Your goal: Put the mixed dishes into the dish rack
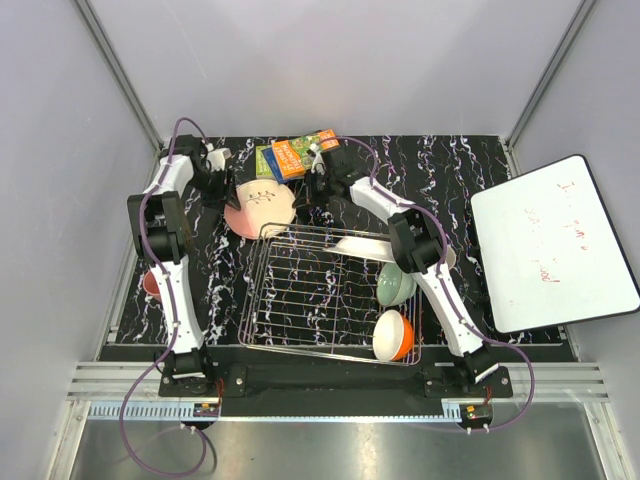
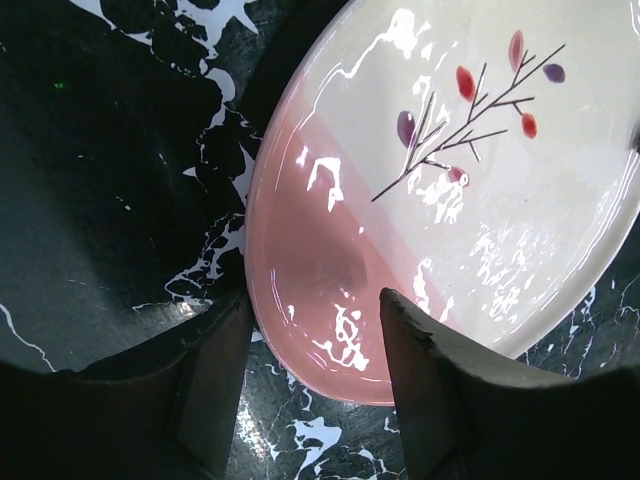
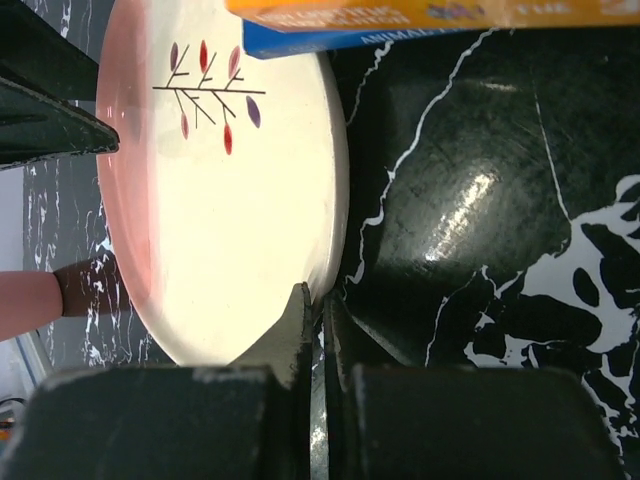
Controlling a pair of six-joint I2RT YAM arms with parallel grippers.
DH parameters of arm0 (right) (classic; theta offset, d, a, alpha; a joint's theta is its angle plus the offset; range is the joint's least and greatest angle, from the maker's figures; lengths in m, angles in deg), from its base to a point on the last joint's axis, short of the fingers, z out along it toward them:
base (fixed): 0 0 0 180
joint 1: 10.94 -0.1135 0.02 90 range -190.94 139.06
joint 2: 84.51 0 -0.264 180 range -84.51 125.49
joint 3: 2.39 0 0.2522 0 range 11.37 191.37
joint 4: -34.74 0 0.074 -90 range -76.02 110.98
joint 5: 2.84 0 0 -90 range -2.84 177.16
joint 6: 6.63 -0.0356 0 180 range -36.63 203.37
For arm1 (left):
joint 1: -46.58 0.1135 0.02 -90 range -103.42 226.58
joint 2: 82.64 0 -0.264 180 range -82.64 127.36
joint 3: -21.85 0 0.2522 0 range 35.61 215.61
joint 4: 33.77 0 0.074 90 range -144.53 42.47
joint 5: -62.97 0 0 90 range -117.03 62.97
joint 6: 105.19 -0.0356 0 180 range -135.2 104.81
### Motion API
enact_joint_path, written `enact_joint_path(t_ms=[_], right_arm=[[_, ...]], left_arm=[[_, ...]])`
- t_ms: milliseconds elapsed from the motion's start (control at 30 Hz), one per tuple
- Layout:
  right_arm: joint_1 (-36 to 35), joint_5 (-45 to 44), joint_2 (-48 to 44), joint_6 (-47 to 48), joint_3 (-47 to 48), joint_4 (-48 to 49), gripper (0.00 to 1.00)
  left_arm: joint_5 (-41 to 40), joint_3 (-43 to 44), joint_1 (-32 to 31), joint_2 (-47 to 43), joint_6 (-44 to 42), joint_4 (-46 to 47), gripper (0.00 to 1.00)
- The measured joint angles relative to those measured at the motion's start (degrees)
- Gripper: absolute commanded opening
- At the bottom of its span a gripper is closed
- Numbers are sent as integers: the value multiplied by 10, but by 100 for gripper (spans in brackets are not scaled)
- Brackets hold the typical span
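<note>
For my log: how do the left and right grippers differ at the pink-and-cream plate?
The left gripper is open, the right gripper shut. The pink edge of the pink-and-cream plate lies between the left one's jaws; the right one's tips are at its cream rim. Both are at this plate.

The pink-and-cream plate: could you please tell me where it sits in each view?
Top external: pink-and-cream plate just beyond the dish rack's far-left corner.
Left wrist: the plate fills centre and right.
Right wrist: the plate spans upper left to centre.
Shared landmark: its leafy branch motif, in both wrist views.
</note>
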Motion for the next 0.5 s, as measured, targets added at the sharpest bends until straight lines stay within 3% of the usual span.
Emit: enact_joint_path(t_ms=[500], right_arm=[[-7, 56, -10, 18, 30, 21, 0]], left_arm=[[-14, 39, 16, 18, 31, 11, 61]])
